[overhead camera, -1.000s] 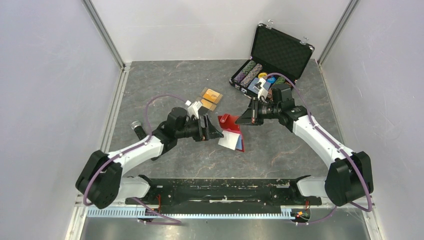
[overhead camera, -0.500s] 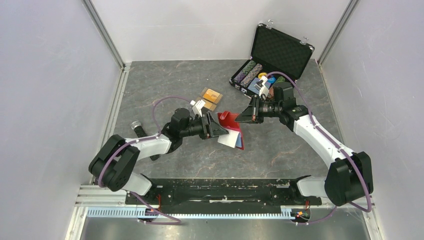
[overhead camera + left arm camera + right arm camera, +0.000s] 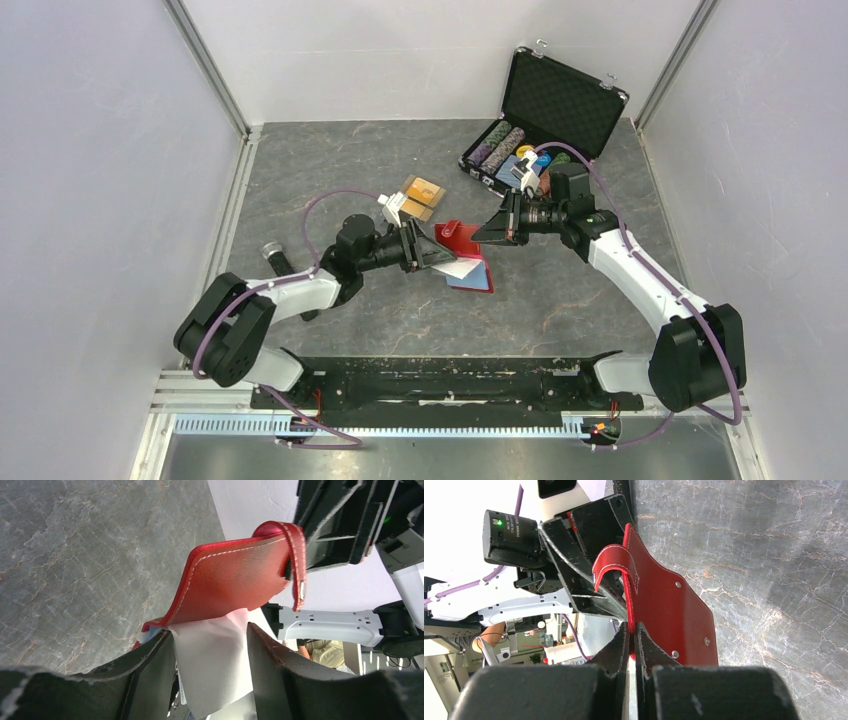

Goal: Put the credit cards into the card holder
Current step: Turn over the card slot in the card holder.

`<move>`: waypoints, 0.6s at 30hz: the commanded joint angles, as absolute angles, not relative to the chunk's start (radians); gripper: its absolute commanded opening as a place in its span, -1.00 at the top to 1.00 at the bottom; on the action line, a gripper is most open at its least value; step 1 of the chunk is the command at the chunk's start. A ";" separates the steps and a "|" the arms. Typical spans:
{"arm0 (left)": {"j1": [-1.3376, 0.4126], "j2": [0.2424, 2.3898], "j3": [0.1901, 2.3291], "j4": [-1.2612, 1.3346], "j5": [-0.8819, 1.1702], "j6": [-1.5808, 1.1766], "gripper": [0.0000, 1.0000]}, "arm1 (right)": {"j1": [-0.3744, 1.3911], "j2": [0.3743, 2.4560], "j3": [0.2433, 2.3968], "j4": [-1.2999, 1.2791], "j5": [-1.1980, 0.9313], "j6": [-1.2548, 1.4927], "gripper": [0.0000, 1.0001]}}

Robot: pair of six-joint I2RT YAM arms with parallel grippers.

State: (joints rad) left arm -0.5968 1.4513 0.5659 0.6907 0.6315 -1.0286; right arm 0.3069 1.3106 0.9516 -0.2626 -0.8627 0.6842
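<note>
The card holder (image 3: 463, 240) is held in the air over mid-desk. Its red flap is raised, and its pale lining (image 3: 458, 268) spills toward 6 o'clock. The holder's long axis runs roughly from 11 to 5 o'clock in the top view.

The right hand (image 3: 492, 232) reaches in from about 2 o'clock. Its fingers are pressed together on the edge of the red flap, just under the snap tab (image 3: 616, 572), and hold the flap up.

The left hand (image 3: 432, 256) comes in from 9 o'clock. Its fingers (image 3: 150, 665) stand apart with the pale lining between them. Whether they bear on the lining cannot be told.

The credit cards (image 3: 424, 192), orange and gold, lie in a small stack on the desk (image 3: 330, 170) at about 11 o'clock of the holder. They are apart from the holder and just beyond the left wrist, so neither hand carries a card.

The left arm is plainly the nearer one to the stack. With the right hand keeping the mouth open, the fetching likely falls to the left. It would have to swing back toward 11 o'clock to reach the cards.

The open poker chip case (image 3: 545, 120) stands well apart at 1 o'clock.
</note>
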 commanded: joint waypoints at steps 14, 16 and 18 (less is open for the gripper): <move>-0.597 1.328 0.605 0.782 0.605 -1.094 -0.24 | 0.305 1.295 0.945 -0.213 -0.893 0.703 1.00; -0.597 1.322 0.595 0.805 0.598 -1.100 -0.22 | 0.305 1.294 0.946 -0.207 -0.897 0.712 1.00; -0.598 1.308 0.586 0.819 0.587 -1.102 -0.26 | 0.305 1.293 0.945 -0.202 -0.900 0.720 1.00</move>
